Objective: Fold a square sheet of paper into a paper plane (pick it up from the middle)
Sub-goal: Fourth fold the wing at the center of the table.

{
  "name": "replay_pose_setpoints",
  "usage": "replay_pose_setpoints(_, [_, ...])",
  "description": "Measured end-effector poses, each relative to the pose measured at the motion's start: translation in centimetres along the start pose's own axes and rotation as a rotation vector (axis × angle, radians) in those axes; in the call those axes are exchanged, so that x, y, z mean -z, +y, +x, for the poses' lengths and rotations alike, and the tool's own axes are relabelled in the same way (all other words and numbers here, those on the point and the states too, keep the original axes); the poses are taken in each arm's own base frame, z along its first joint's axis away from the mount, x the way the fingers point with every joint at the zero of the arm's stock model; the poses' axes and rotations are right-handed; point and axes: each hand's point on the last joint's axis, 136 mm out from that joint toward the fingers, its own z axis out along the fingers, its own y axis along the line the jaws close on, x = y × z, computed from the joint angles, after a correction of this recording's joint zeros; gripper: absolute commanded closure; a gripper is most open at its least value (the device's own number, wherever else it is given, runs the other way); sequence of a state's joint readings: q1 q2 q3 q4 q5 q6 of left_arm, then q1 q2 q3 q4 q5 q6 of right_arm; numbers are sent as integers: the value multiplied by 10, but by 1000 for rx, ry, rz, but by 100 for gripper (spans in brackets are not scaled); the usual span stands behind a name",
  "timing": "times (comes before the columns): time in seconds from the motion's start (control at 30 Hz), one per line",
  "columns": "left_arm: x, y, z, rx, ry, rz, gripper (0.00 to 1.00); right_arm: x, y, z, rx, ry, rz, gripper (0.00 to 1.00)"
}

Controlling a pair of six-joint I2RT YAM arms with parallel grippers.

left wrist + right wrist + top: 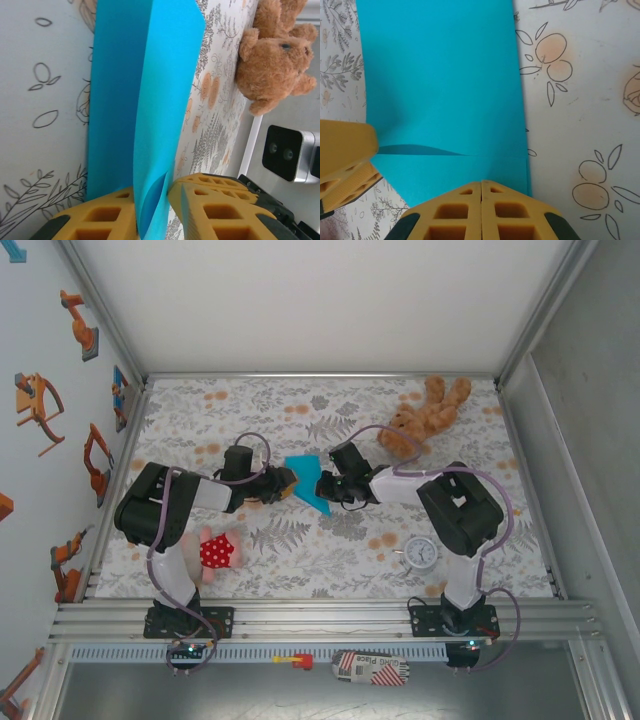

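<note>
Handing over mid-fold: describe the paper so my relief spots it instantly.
On the floral tablecloth, look mid-table where the arms meet. There, between the left pincer and right pincer, is the thin turquoise-blue paper sheet, partly folded. It is the only plain blue thing on the table; the furry brown teddy bear sits farther back.

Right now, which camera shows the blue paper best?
The right wrist view: the square sheet of paper shows its broad face, close up. The left wrist view shows it curled, between the left gripper's open fingers; the top view shows a small blue patch beside the right gripper.
</note>
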State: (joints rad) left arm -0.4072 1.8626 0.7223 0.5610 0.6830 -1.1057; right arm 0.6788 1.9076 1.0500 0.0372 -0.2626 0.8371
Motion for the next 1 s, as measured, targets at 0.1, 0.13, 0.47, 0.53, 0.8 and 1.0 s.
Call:
replay_pose_setpoints(0.1, [0,0,0,-4,3,1,83,-1,-1,-2,1,-1,4,94])
replay_pose_setpoints(0.13, [0,0,1,-8,4,-1,85,-1,-1,-3,3,-1,5,94])
replay_pose_setpoints(0.47, [5,6,7,5,-5,-81,95,14,-6,-9,102,-43,56,77])
replay_pose_setpoints(0.53, [9,3,6,5,-19,-103,96,29,-5,-13,147,-81,73,72])
replay_pose_setpoints(0.8, [11,-21,-1,-14,-58,-186,96,59,10,-8,381,-181,158,49])
replay_pose_setpoints(1.0, [13,-16,1,11,-58,-255,96,43,28,26,578,-146,184,63])
